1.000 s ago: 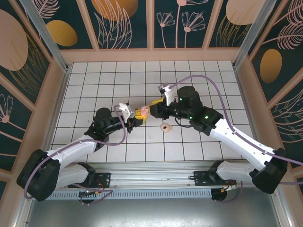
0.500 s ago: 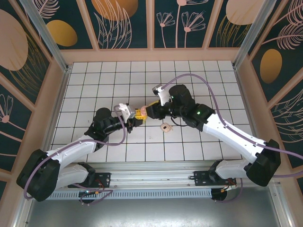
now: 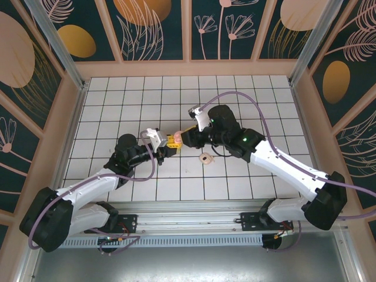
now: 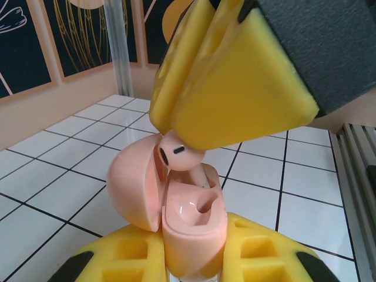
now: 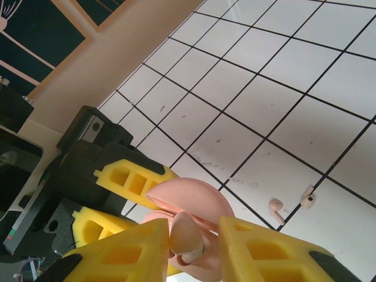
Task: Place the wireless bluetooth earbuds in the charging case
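Observation:
The charging case (image 4: 194, 226), salmon pink, stands with its lid (image 4: 132, 182) swung open, and my left gripper (image 4: 194, 255) is shut on its base. From above, the case (image 3: 174, 139) sits between both grippers near the table's middle. My right gripper (image 5: 194, 247) hovers over the case with one earbud (image 5: 188, 235) between its yellow fingers. That earbud leans on one finger, with a gap to the other. Its stem enters the far socket and the near socket (image 4: 205, 205) is empty. Another earbud (image 5: 275, 206) lies on a tile beyond.
A small pale piece (image 5: 307, 197) lies beside the loose earbud. From above, a cream ring-shaped piece (image 3: 205, 157) sits on the white grid table just right of the grippers. Wooden walls (image 3: 188, 67) ring the table, with free tiles on all sides.
My right gripper has moved a little left and now covers more of the case. The left arm has held still with the case.

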Controlling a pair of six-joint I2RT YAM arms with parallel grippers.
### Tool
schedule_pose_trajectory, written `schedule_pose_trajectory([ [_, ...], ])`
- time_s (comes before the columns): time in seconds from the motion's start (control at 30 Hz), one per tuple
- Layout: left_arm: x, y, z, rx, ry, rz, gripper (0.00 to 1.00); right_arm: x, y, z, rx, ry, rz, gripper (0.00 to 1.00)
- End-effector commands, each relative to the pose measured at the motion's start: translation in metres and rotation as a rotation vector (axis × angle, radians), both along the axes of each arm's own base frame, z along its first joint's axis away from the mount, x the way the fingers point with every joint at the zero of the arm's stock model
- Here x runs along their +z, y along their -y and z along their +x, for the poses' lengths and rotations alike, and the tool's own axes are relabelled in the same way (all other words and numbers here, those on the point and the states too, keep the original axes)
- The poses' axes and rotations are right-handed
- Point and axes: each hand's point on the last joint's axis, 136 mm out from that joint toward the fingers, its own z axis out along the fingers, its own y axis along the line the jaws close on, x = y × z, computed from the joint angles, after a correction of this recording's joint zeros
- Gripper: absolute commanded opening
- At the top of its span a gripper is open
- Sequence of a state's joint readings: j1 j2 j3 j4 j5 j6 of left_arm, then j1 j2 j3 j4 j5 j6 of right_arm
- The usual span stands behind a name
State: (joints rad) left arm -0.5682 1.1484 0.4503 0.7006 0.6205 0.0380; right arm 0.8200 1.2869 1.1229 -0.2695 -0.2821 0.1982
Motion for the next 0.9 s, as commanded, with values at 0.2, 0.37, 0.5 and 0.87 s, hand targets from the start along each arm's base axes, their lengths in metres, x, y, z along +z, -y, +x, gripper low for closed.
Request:
schedule_pose_trajectory([
  [0.2, 0.019, -0.001, -0.002, -0.006, 0.064, -0.023, 0.10, 0.001, -0.004, -0.005, -0.003, -0.043, 0.039, 0.22],
  [0.37, 0.019, -0.002, -0.002, -0.002, 0.064, -0.021, 0.10, 0.004, -0.008, -0.010, 0.034, -0.047, 0.059, 0.20],
  [0.5, 0.018, -0.003, -0.001, 0.004, 0.065, -0.019, 0.10, 0.001, -0.010, -0.013, 0.051, -0.060, 0.056, 0.18],
  [0.87, 0.021, -0.007, 0.002, 0.044, 0.082, -0.020, 0.10, -0.007, -0.007, -0.013, -0.027, -0.095, 0.033, 0.15],
])
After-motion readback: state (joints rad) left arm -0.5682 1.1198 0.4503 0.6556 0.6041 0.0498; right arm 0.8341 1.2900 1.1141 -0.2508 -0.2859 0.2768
